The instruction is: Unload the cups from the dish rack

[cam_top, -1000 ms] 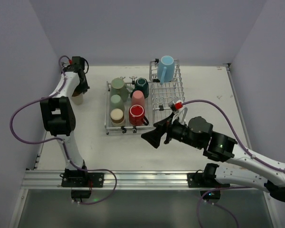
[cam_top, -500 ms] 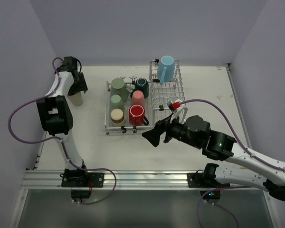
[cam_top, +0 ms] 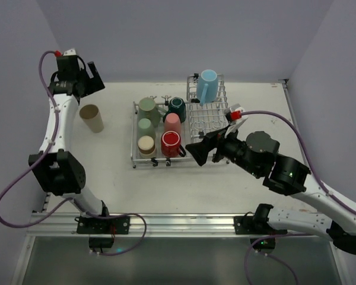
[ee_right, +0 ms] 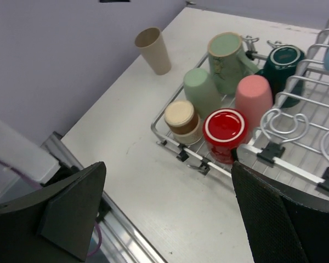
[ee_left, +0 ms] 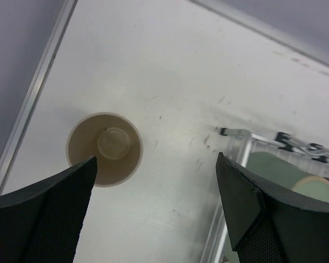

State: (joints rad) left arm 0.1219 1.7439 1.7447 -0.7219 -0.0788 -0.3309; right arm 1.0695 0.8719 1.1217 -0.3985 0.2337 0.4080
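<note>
My right hand (cam_top: pixel 197 152) hangs wide open and empty at the near edge of the dish rack (cam_top: pixel 133 138). The red cup (cam_top: pixel 171 142) is the closest of the cups in the low section. It sits just in front of the fingertips, mouth-down as far as I can tell, so I judge the reach should come down over its base. My left hand (ee_left: pixel 156 159), also open and holding nothing, is well off at the far left above the tan cup (ee_left: pixel 104 148) standing on the counter (ee_left: pixel 181 82) — the right arm is plainly the nearer one.
</note>
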